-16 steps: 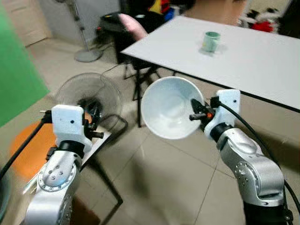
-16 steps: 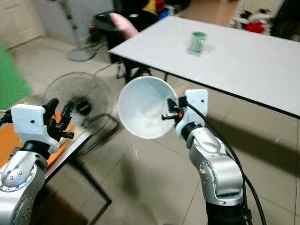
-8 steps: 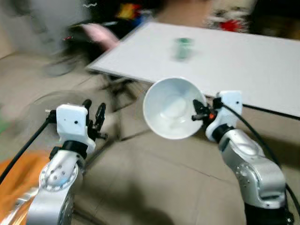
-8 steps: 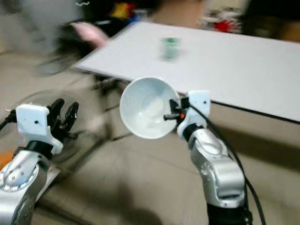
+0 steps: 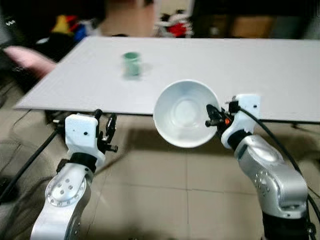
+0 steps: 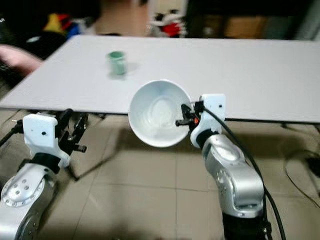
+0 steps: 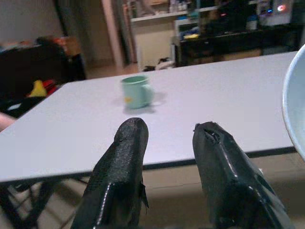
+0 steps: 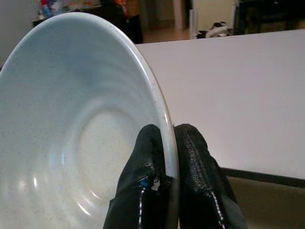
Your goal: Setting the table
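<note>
White bowl: held in the air before the near edge of the white table, tipped on its side with the hollow facing the camera. Rim pinched on the right side between the two black fingers of the right gripper, one finger inside the bowl, the other outside; jaws narrow, closed on the rim. Green mug: upright on the table, well apart from the bowl, toward the far left. Left gripper: raised below the table's near edge, left of the bowl, fingers parted and holding nothing. Tiled floor beneath both arms.
</note>
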Controlling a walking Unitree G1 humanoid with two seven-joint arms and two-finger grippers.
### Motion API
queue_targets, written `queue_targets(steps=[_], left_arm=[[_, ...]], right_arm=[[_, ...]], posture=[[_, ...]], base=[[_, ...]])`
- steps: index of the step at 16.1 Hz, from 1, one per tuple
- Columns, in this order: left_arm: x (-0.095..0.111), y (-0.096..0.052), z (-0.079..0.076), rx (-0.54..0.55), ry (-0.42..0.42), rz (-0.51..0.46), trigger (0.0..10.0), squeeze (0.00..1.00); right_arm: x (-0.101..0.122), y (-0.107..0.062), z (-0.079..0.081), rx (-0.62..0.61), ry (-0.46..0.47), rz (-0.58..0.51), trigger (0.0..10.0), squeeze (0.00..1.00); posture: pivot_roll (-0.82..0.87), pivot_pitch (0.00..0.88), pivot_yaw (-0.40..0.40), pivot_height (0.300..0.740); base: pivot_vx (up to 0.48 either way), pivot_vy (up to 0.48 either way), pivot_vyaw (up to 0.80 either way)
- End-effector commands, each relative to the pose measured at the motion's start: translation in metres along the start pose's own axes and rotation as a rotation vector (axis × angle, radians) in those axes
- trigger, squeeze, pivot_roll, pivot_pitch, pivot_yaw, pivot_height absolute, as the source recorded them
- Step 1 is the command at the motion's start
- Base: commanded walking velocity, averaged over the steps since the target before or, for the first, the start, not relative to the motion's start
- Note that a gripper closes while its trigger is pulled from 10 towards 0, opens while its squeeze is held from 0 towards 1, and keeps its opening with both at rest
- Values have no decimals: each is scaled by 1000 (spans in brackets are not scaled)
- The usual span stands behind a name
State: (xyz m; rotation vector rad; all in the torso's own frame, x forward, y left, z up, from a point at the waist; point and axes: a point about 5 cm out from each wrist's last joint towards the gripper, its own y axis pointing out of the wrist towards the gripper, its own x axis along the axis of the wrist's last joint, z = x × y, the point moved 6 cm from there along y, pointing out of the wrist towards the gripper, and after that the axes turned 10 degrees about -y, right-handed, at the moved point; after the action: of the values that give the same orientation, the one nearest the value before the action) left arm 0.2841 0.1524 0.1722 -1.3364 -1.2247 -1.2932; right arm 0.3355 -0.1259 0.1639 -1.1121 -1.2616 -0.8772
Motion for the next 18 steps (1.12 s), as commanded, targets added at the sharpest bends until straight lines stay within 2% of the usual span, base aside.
queue_targets(steps=[1, 4, 8, 18], left_arm=[[2, -3, 2, 8, 11, -2, 10000, 0], [-1, -9, 5, 20, 12, 12, 10000, 0], [-3, -10, 5, 20, 19, 21, 10000, 0], [-6, -10, -3, -28, 37, 39, 10000, 0]], right_arm=[[5, 2, 0, 14, 33, -7, 10000, 0], [2, 7, 3, 42, 92, 25, 10000, 0], [-1, 11, 2, 55, 155, 62, 10000, 0], [-11, 21, -6, 0, 175, 131, 10000, 0]], posture=[[-62, 5, 35, 740], [-54, 4, 28, 740], [-46, 0, 26, 740], [-44, 0, 43, 740]], base=[[345, 0, 0], [345, 0, 0], [343, 0, 0], [333, 0, 0]])
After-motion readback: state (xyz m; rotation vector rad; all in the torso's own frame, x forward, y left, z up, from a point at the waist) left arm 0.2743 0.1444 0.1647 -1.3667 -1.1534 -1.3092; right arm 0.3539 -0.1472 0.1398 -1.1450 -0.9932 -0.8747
